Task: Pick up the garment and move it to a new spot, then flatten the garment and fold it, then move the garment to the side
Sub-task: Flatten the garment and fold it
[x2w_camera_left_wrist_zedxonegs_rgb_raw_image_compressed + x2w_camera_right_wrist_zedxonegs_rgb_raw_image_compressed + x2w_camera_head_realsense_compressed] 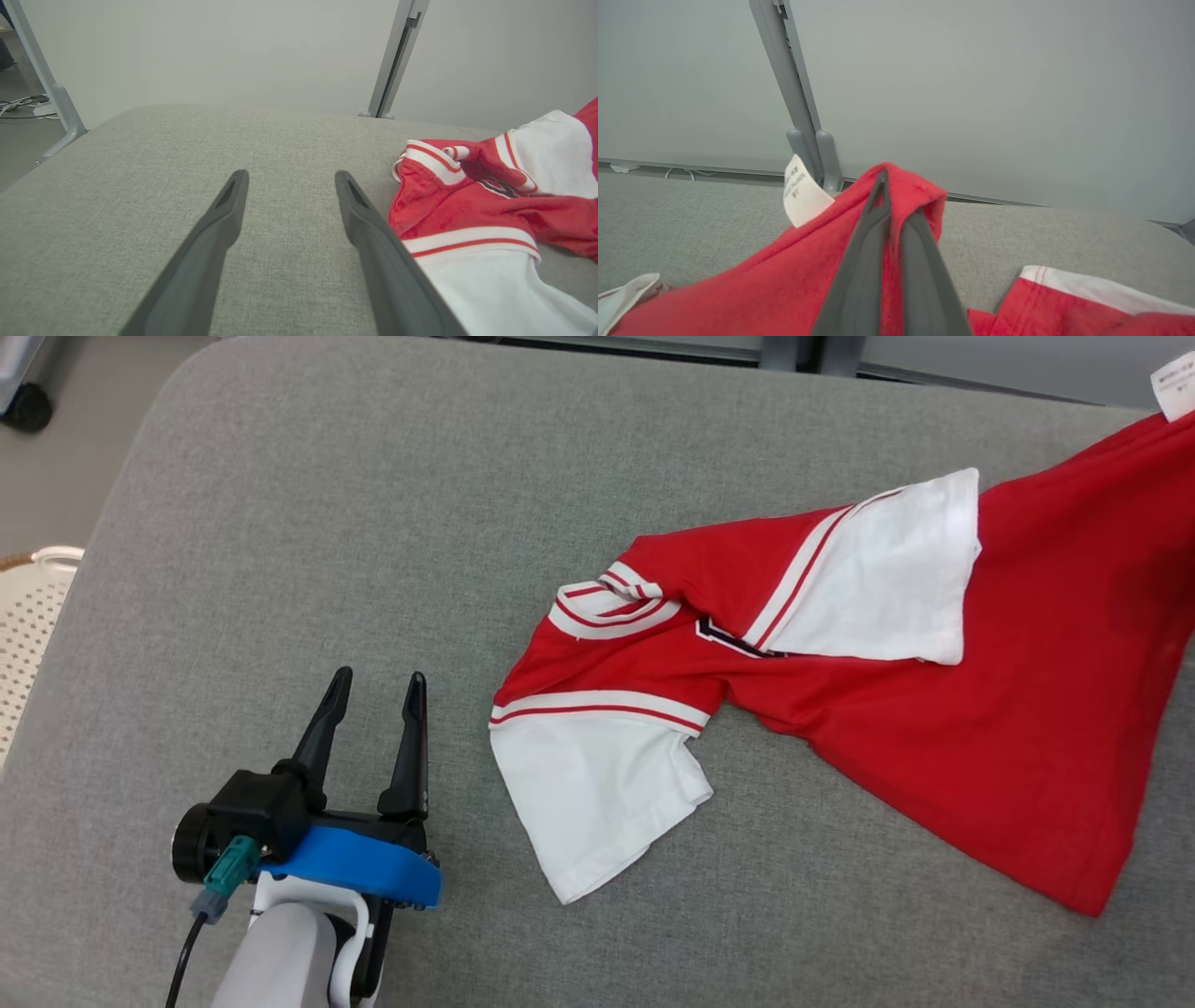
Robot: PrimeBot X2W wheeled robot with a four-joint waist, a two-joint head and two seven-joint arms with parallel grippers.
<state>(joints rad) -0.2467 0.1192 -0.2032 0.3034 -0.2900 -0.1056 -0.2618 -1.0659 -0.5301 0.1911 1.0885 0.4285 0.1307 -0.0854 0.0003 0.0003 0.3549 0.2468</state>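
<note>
At the lower left of the head view the left end effector (379, 677) is held empty just above the grey fabric-covered desk (373, 476), fingers spread wide and pointing up the view. Just to its right the red-and-white garment (934, 728) lies crumpled, its long axis running across the desk with collar and white sleeve (588, 793) toward the left and hem toward the right. In the right wrist view the right end effector (896, 200) is pinched tight on a raised red fold beside the white label (801, 191).
</note>
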